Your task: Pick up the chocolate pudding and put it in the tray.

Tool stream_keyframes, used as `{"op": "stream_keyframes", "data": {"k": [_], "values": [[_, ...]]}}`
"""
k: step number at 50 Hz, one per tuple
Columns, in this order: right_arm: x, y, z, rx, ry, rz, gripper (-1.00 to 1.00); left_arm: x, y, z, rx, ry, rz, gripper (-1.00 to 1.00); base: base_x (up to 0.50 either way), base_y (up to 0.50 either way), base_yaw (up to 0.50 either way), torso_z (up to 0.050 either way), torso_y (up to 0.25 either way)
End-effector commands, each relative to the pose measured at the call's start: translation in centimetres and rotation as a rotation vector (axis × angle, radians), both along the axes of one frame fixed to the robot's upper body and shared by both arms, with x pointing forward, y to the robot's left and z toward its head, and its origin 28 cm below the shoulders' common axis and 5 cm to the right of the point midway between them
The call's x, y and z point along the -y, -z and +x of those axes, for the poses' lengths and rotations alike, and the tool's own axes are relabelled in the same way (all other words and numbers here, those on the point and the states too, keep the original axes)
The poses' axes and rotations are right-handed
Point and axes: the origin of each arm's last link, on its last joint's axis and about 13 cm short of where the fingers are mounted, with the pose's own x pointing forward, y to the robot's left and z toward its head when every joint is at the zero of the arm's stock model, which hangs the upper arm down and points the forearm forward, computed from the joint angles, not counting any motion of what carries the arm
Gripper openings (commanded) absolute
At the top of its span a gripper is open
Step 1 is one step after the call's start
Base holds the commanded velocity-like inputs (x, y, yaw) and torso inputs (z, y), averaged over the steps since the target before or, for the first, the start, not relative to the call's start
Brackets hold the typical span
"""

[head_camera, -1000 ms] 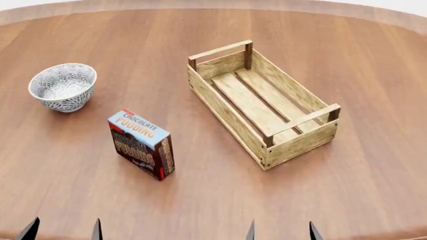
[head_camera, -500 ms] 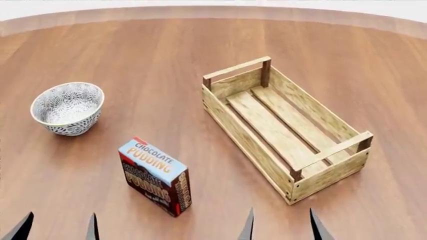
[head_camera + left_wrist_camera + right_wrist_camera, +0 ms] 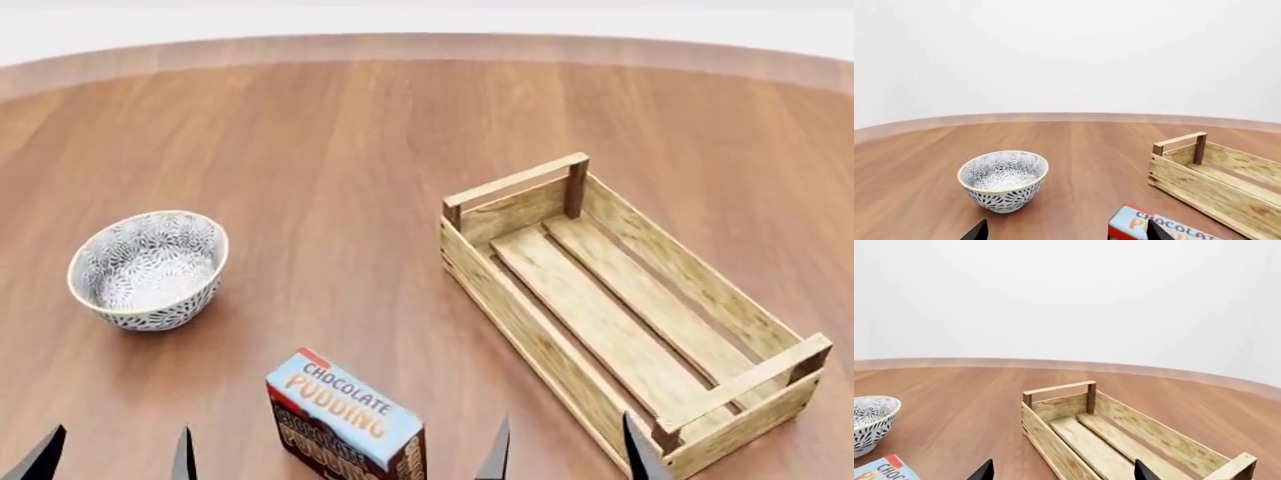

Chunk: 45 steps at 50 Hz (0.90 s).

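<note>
The chocolate pudding carton [image 3: 344, 420] stands on the wooden table near the front, light-blue top up, between my two grippers; it also shows in the left wrist view [image 3: 1161, 227] and at the edge of the right wrist view [image 3: 884, 471]. The empty light-wood slatted tray [image 3: 627, 310] lies to its right, angled, also in the right wrist view [image 3: 1121, 440] and the left wrist view [image 3: 1217, 182]. My left gripper [image 3: 114, 458] is open and empty, left of the carton. My right gripper [image 3: 567, 455] is open and empty, at the tray's near corner. Only fingertips show.
A grey-white patterned bowl [image 3: 147, 268] stands at the left, also in the left wrist view [image 3: 1003, 180] and right wrist view [image 3: 871, 422]. The round wooden table [image 3: 334, 150] curves away to its far edge; a white wall lies beyond.
The head view has shifted, so the bowl, carton and tray all sit lower and nearer in the frame. The carton now reaches the bottom edge. The fingertips stay spread.
</note>
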Motion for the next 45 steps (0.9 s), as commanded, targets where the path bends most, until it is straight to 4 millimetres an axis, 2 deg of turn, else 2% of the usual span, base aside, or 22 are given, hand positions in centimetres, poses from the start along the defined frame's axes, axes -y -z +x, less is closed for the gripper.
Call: {"op": "stream_keyframes", "data": {"k": [1, 23, 31, 45], "values": [[0.1, -0.1, -0.1, 0.000, 0.001, 0.007, 1.00, 0.0, 0.0, -0.1, 0.000, 0.004, -0.002, 1.00, 0.32, 0.06, 0.00, 0.000, 0.000], [-0.1, -0.7, 0.3, 0.008, 0.004, 0.012, 1.00, -0.1, -0.3, -0.3, 0.006, 0.014, -0.014, 1.00, 0.32, 0.01, 0.00, 0.000, 0.000], [0.1, -1.9, 0.3, -0.053, -0.122, 0.083, 1.00, 0.0, -0.6, -0.5, 0.014, 0.023, -0.019, 1.00, 0.03, 0.00, 0.00, 0.000, 0.000], [1.4, -1.7, -1.3, -0.108, -0.305, 0.105, 1.00, 0.0, -0.6, -0.5, 0.014, 0.024, -0.021, 1.00, 0.00, 0.00, 0.00, 0.000, 0.000]]}}
